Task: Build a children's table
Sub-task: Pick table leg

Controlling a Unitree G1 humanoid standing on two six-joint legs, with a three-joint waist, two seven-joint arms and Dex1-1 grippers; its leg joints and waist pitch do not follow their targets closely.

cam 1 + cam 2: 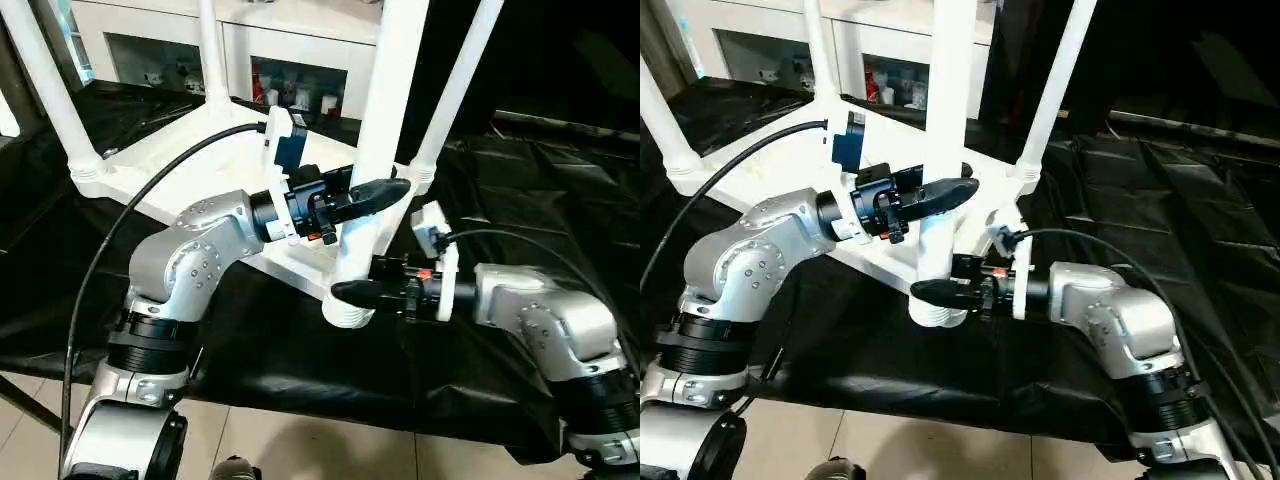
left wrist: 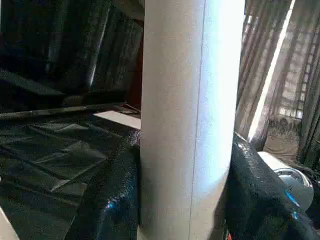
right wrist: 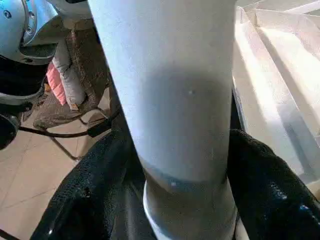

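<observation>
The children's table lies upside down on the black cloth, its white tabletop [image 1: 180,165] showing its underside. Three white legs [image 1: 50,90] [image 1: 210,50] [image 1: 455,90] stand in the far and side corner sockets. The nearest leg [image 1: 385,100] rises from the front corner socket [image 1: 345,312] at the table's edge. My left gripper [image 1: 375,195] is shut on this leg at mid height, with black fingers [image 2: 107,200] pressed on both sides of the tube [image 2: 190,125]. My right gripper [image 1: 352,290] is shut on the same leg [image 3: 170,100] just above the socket, its fingers [image 3: 270,190] hugging it.
A white glass-door cabinet [image 1: 300,60] stands behind the black-draped table [image 1: 530,200]. The cloth's front edge hangs over tiled floor [image 1: 300,450]. A black cable [image 1: 100,260] loops from my left wrist past the tabletop's left side.
</observation>
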